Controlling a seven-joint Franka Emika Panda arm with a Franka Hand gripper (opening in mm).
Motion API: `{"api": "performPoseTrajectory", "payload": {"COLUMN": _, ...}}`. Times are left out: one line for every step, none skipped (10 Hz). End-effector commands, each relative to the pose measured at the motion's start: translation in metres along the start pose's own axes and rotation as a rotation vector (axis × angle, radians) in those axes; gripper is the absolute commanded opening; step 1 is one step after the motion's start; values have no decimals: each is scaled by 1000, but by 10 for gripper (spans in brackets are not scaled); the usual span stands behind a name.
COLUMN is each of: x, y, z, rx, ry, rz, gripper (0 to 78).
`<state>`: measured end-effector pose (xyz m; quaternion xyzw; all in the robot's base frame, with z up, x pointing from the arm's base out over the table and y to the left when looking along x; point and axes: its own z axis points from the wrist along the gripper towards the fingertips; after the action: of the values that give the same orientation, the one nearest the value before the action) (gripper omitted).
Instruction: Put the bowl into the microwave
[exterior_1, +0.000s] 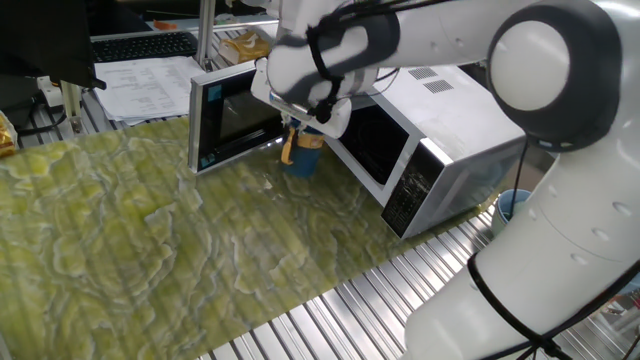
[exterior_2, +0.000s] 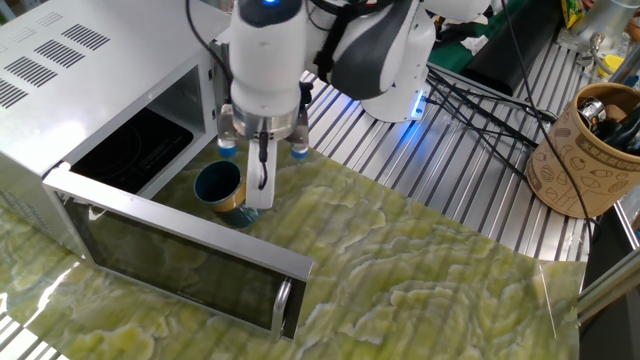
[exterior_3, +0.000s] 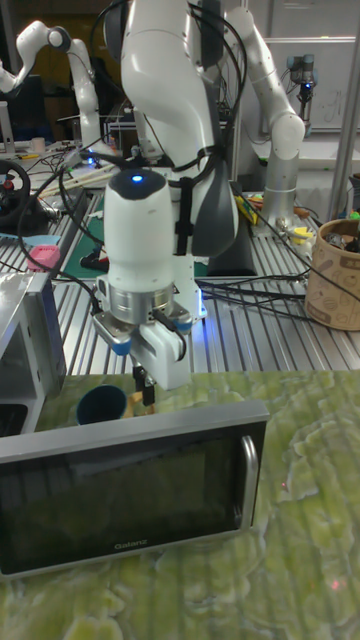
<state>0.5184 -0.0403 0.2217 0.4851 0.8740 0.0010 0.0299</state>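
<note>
The bowl (exterior_2: 216, 184), a dark teal mug with a tan handle, is held above the green mat just outside the microwave's (exterior_2: 60, 60) open cavity. The microwave's door (exterior_2: 180, 265) hangs open in front of the bowl. My gripper (exterior_2: 256, 190) points straight down at the bowl's handle side, its fingers close together and apparently pinching the handle. In one fixed view the bowl (exterior_1: 304, 154) sits between the door (exterior_1: 230, 120) and the microwave (exterior_1: 450, 130), with the gripper (exterior_1: 298, 132) right above it. In the tall view the bowl (exterior_3: 100, 405) shows behind the door (exterior_3: 130, 500), beside the gripper (exterior_3: 145, 385).
A green patterned mat (exterior_1: 150, 240) covers the table. A tan patterned holder (exterior_2: 590, 150) stands at the far right on the metal slats, with black cables (exterior_2: 480, 100) running nearby. A pale blue container (exterior_1: 515, 205) sits behind the microwave. Papers and a keyboard (exterior_1: 150, 45) lie beyond the door.
</note>
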Motion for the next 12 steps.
{"api": "performPoseTrajectory", "payload": {"x": -24, "y": -39, "z": -10, "rx": 14, "ry": -110, "rz": 57, "gripper": 28}}
{"api": "performPoseTrajectory", "payload": {"x": -28, "y": -44, "z": -9, "rx": 29, "ry": -141, "rz": 98, "gripper": 28}}
{"api": "performPoseTrajectory", "payload": {"x": -32, "y": -50, "z": -6, "rx": 43, "ry": -171, "rz": 126, "gripper": 28}}
{"api": "performPoseTrajectory", "payload": {"x": -35, "y": -57, "z": -2, "rx": 49, "ry": -190, "rz": 123, "gripper": 28}}
{"api": "performPoseTrajectory", "payload": {"x": -39, "y": -62, "z": 0, "rx": 45, "ry": -197, "rz": 123, "gripper": 28}}
{"api": "performPoseTrajectory", "payload": {"x": -45, "y": -66, "z": 2, "rx": 44, "ry": -205, "rz": 138, "gripper": 28}}
{"api": "performPoseTrajectory", "payload": {"x": -45, "y": -67, "z": 2, "rx": 57, "ry": -235, "rz": 162, "gripper": 28}}
{"api": "performPoseTrajectory", "payload": {"x": -46, "y": -68, "z": 2, "rx": 68, "ry": -265, "rz": 183, "gripper": 28}}
{"api": "performPoseTrajectory", "payload": {"x": -47, "y": -69, "z": 2, "rx": 75, "ry": -283, "rz": 191, "gripper": 28}}
{"api": "performPoseTrajectory", "payload": {"x": -48, "y": -70, "z": 3, "rx": 78, "ry": -285, "rz": 191, "gripper": 28}}
{"api": "performPoseTrajectory", "payload": {"x": -50, "y": -71, "z": 3, "rx": 80, "ry": -284, "rz": 191, "gripper": 28}}
{"api": "performPoseTrajectory", "payload": {"x": -54, "y": -75, "z": 4, "rx": 82, "ry": -283, "rz": 192, "gripper": 28}}
